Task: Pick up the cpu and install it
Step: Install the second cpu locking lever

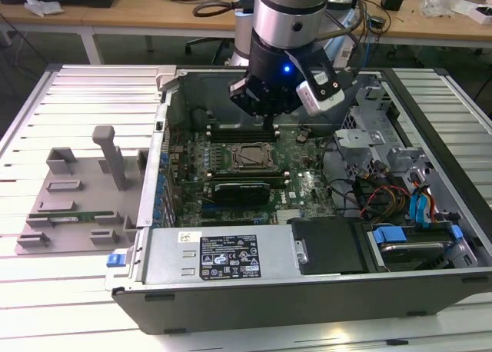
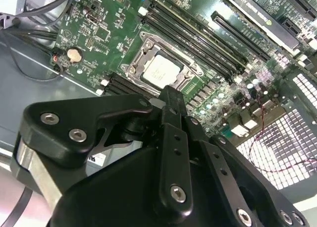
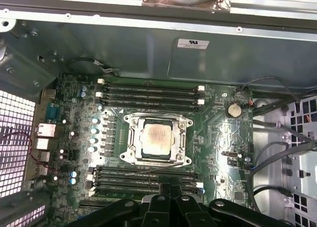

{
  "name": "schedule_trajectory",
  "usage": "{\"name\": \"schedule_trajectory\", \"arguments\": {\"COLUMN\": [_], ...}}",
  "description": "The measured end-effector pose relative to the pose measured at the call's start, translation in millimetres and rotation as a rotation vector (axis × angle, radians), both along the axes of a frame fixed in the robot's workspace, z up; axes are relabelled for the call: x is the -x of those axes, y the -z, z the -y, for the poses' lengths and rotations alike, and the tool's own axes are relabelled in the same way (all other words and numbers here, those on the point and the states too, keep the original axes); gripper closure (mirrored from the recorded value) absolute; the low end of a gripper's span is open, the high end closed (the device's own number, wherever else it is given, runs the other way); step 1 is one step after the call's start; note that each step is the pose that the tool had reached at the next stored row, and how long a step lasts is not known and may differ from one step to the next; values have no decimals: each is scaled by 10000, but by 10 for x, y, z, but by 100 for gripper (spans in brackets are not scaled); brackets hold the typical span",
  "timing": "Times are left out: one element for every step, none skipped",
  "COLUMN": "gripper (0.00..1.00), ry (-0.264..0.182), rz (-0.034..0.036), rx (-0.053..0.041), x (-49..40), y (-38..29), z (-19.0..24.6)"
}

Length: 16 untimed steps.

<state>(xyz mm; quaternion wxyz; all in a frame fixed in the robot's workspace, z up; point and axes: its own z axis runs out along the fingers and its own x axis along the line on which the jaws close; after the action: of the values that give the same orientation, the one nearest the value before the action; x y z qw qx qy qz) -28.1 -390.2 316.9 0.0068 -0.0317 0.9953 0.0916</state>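
cpu (image 3: pixel 156 138) already sits flat in its socket (image 3: pixel 183 122), so we'd call it seated | end effector (image 1: pixel 267 123) hovers at its 12 o'clock in the exterior view; fingers pinched together, empty

Cpu (image 3: pixel 154 139) – silvery-grey top with a faint tan sheen, in a silver socket frame (image 3: pixel 130 138). Motherboard (image 3: pixel 218 142) dark green, dotted with pale capacitors; memory slots (image 3: pixel 148 90) black with white end clips. Gripper (image 2: pixel 173 110) matt black with silver screw heads; arm (image 1: pixel 288 14) silver-grey, a blue light on the black wrist. Case (image 1: pixel 231 294) dark grey outside, bare grey metal inside. Graphics card (image 1: pixel 242 190) black. Cables (image 1: pixel 380 194) red, yellow, black; drive tabs (image 1: pixel 419 206) bright blue. Tray (image 1: pixel 77 206) flat grey. Table (image 1: pixel 92 98) – white ribbed slats. Coin cell (image 3: pixel 234 109) silver.
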Motion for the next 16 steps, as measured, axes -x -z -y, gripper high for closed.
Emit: {"name": "schedule_trajectory", "arguments": {"gripper": [89, 89, 89, 89, 89, 89, 89, 89, 89, 89, 89, 89, 89, 89, 89, 89], "ry": [0, 0, 0, 1, 0, 0, 0, 0, 0, 0, 0, 0, 0, 0, 0, 0], "rz": [-3, -5, -6, -6, -6, -6, -6, -7, -7, -7, -7, -7, -9, -10, -12, -15], "rx": [0, 0, 0, 0, -1, -1, 0, -1, -1, 0, 0, 0, 0, -1, 0, 0], "x": [0, 0, 0, 0, 0, 0, 0, 0, 0, 0, 0, 0, 0, 0, 0, 0], "y": [16, 28, 35, 49, 64, 74, 80, 87, 95, 101, 111, 126, 149, 163, 177, 193], "z": [1, 1, 1, 2, 2, 3, 3, 3, 3, 3, 3, 3, 3, 3, 3, 4]}}
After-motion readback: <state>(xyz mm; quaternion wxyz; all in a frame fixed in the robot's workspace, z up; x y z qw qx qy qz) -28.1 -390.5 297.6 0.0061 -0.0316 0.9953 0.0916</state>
